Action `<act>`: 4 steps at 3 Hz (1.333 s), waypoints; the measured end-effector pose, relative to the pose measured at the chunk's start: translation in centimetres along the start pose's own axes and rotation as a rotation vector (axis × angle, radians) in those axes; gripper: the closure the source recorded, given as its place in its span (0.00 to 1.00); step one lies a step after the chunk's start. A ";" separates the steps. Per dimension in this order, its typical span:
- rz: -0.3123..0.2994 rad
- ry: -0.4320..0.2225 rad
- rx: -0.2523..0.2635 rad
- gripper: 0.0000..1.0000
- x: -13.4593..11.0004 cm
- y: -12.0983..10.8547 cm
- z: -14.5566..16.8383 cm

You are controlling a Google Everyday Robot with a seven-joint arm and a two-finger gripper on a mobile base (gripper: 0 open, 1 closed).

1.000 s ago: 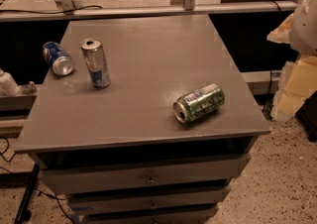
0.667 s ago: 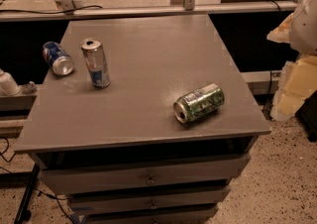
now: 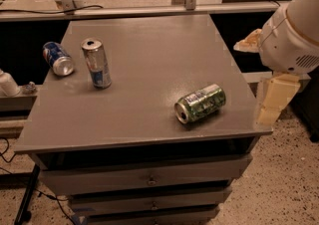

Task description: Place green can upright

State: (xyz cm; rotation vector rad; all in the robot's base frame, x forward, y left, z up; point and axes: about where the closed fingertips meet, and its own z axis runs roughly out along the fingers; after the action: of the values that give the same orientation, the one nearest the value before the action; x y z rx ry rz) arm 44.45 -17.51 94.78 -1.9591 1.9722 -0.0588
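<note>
The green can [image 3: 200,103] lies on its side on the grey table top [image 3: 149,59], near the front right corner, with its silver top facing front left. My gripper [image 3: 271,100] hangs from the white arm [image 3: 291,35] just off the table's right edge, to the right of the can and apart from it. It holds nothing.
A slim silver-blue can [image 3: 96,63] stands upright at the left of the table. A blue, red and white can [image 3: 58,58] lies on its side near the left edge. Drawers [image 3: 149,179] sit below the table top. A rail [image 3: 149,9] runs behind the table.
The arm and gripper have moved left, closer to the table's right edge. The cans have not moved.
</note>
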 end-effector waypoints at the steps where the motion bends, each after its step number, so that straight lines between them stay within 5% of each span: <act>1: -0.177 -0.025 -0.028 0.00 -2.3 0.3 2.9; 3: -0.525 0.003 -0.107 0.00 -5.0 1.1 9.0; 4: -0.631 0.040 -0.130 0.00 -5.5 0.4 11.0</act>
State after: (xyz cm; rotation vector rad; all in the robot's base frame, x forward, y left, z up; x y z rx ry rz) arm 47.01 -9.68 85.66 -2.6065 1.3312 -0.1307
